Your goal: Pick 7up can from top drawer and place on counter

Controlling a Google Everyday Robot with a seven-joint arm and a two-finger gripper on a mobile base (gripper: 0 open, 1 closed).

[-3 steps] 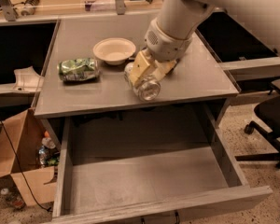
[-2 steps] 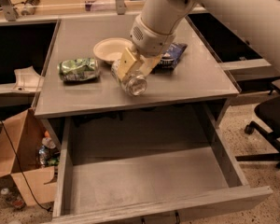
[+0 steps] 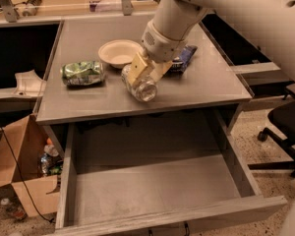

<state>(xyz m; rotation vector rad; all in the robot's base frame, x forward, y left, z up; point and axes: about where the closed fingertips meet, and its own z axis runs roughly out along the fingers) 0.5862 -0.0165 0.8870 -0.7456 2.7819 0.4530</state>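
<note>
My gripper [image 3: 140, 78] hangs over the front middle of the counter [image 3: 211, 82], its beige fingers [image 3: 133, 73] shut on the 7up can [image 3: 144, 90]. The can is tilted, its silver end faces the camera, and the fingers hide most of its body. It sits at or just above the counter top; I cannot tell whether it touches. The top drawer [image 3: 152, 193] is pulled fully open below the counter, with nothing on its grey floor.
A shiny green foil snack bag [image 3: 82, 73] lies on the counter's left. A white bowl [image 3: 119, 52] stands just behind the gripper. A dark blue packet [image 3: 184, 57] lies to its right. A cardboard box [image 3: 24, 181] sits on the floor left, and an office chair [image 3: 285, 132] right.
The gripper, with the can in it, has moved left across the counter, from near the blue packet to in front of the bowl. Nothing else has moved.
</note>
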